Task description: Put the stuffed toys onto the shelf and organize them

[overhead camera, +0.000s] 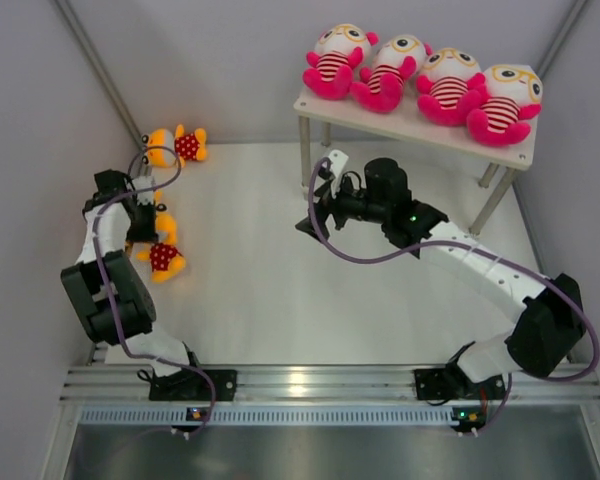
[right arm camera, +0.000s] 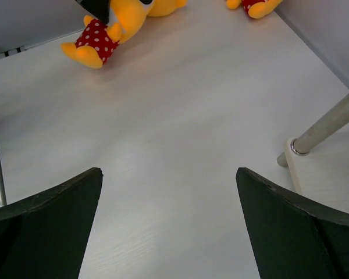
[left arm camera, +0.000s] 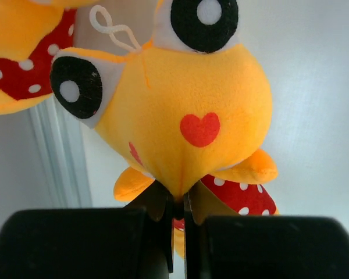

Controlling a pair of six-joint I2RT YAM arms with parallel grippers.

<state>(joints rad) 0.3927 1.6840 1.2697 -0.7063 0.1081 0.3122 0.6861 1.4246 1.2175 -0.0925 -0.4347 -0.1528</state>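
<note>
Orange doll (left arm camera: 186, 104) by the left edge of the table (overhead camera: 260, 300) is pinched in my left fingers (left arm camera: 156, 203). My right fingers (right arm camera: 46, 232) hang spread wide apart.

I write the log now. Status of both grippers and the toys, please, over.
Left gripper shut on orange doll. Right gripper open, empty, in front of shelf. Four pink dolls on shelf top. Second orange doll on table.

Fleecy plush toy (left arm camera: 186, 87), matt white tabletop (right arm camera: 180, 116)
</note>
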